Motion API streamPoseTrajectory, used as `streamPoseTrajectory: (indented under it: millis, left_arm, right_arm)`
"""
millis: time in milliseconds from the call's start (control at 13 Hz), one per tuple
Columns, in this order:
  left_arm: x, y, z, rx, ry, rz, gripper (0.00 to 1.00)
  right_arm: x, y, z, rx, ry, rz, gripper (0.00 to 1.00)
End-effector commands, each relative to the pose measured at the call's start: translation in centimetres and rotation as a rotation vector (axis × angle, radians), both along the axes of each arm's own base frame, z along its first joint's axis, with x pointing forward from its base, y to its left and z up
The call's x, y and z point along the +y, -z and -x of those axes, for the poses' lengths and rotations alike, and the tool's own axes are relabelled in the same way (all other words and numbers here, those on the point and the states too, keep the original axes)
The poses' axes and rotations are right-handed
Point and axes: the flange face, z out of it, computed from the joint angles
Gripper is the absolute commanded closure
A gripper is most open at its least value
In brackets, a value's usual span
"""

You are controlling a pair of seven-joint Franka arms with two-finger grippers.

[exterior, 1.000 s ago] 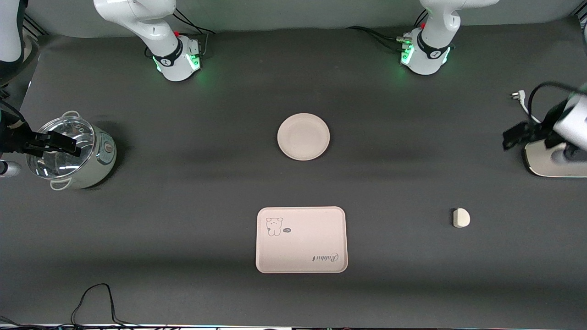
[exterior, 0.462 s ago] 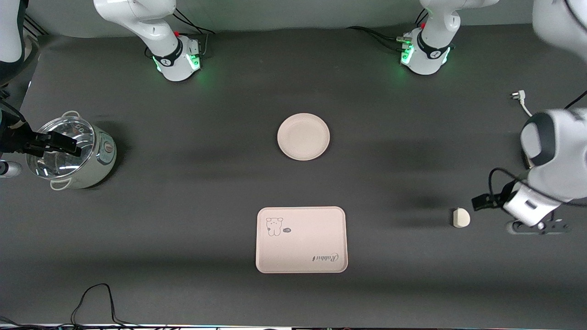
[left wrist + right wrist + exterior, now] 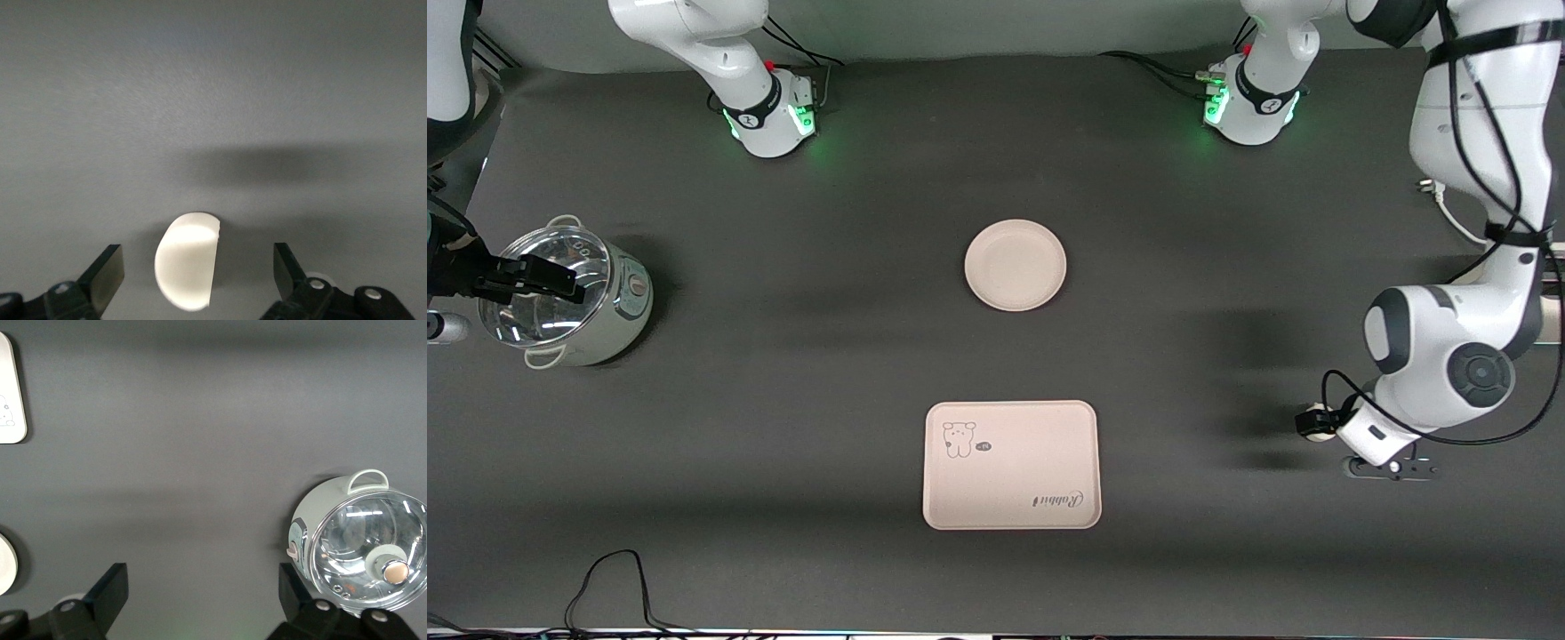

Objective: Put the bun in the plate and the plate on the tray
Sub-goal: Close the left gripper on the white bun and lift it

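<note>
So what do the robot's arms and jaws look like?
Both arms are glossy white with dark grey joint rings. Their round bases glow green. Black cables run along the left arm. The left gripper and right gripper each have two flat black jaws with small silver screws.

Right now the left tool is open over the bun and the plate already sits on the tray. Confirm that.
One part is wrong: the plate lies on the table, farther from the front camera than the tray, as the front view shows. The left tool is indeed open over the bun.
</note>
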Motion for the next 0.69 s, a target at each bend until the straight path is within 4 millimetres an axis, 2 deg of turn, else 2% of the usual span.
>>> streamPoseTrajectory:
  millis: [0,77,154,385,462,615]
  left_arm:
    - [1.36,2.31,1.69,-0.036,0.055,-0.011,0.01]
    - [1.76,2.51,1.93,-0.036,0.056,-0.010,0.06]
    - [1.86,2.46,1.96,-0.033,0.057,-0.011,0.15]
    - [1.66,2.47,1.97,-0.031,0.059,-0.010,0.49]
    - [1.67,2.41,1.91,-0.033,0.059,-0.010,0.57]
    - [1.86,2.14,1.89,-0.034,0.057,-0.011,0.63]
  right_arm:
    - [0.04,-0.42,0.38,-0.004,0.009,0.005,0.00]
    - [0.04,-0.42,0.38,-0.004,0.009,0.005,0.00]
    - [0.04,-0.42,0.38,-0.004,0.009,0.005,0.00]
    - [0.04,-0.34,0.38,-0.003,0.007,0.005,0.00]
    - [0.04,-0.26,0.34,-0.001,0.009,0.005,0.00]
    - [0.04,-0.26,0.34,-0.001,0.007,0.005,0.00]
